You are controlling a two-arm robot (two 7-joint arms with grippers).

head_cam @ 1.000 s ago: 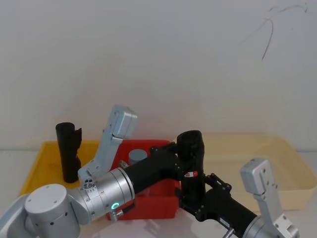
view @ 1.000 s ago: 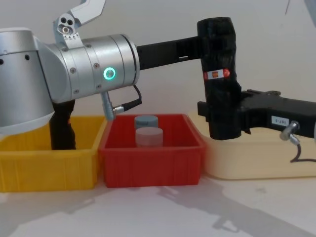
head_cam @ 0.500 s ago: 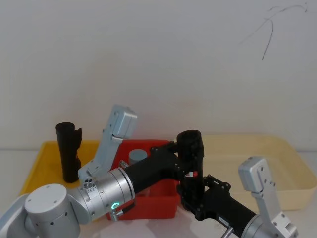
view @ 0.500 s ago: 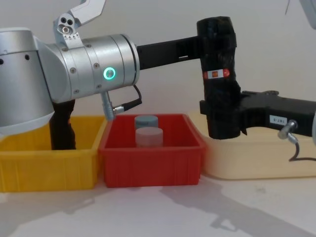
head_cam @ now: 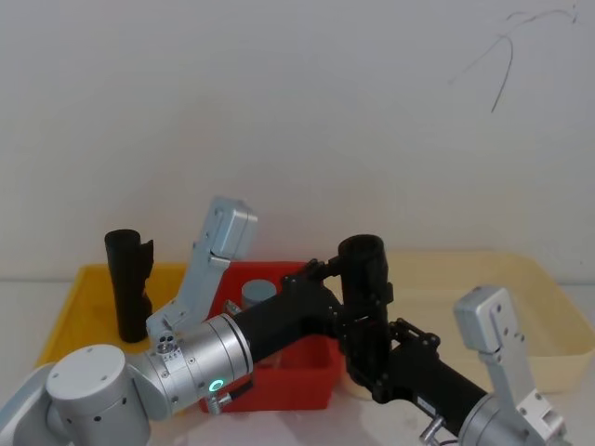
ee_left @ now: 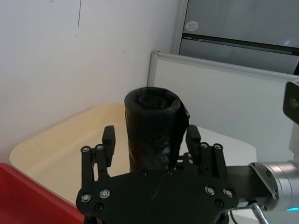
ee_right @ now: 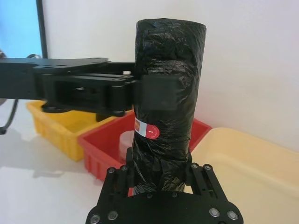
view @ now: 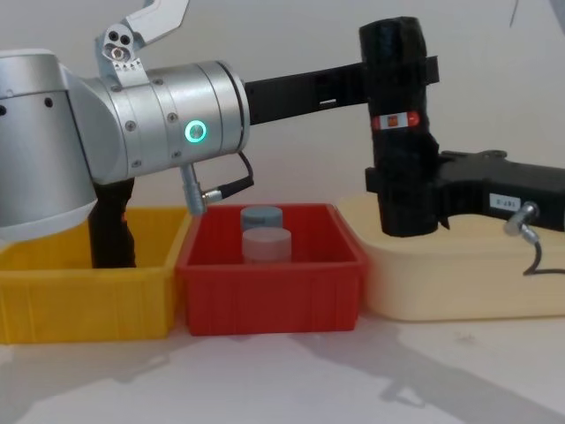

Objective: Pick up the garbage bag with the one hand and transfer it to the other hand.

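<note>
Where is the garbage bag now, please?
Chest view, right of centre: the garbage bag is upright over the cream tray's left end, right gripper clamping low, left gripper around its top.

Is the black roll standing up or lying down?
Upright: the garbage bag stands vertical, right gripper clamped low, left gripper open around its top.

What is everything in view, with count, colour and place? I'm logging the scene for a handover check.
garbage bag: 1, black with a red-and-white label band, upright in the air between the two pincers
black roll: 1, black, standing in the yellow bin
yellow bin: 1, yellow, on the table's left
red bin: 1, red, in the middle
round containers: 2, grey-blue and pale, inside the red bin
cream tray: 1, cream, on the right
table: 1, white, under the bins
left pincer: 1, black, open around the bag's upper part
right pincer: 1, black, clamped on the bag's lower part
</note>
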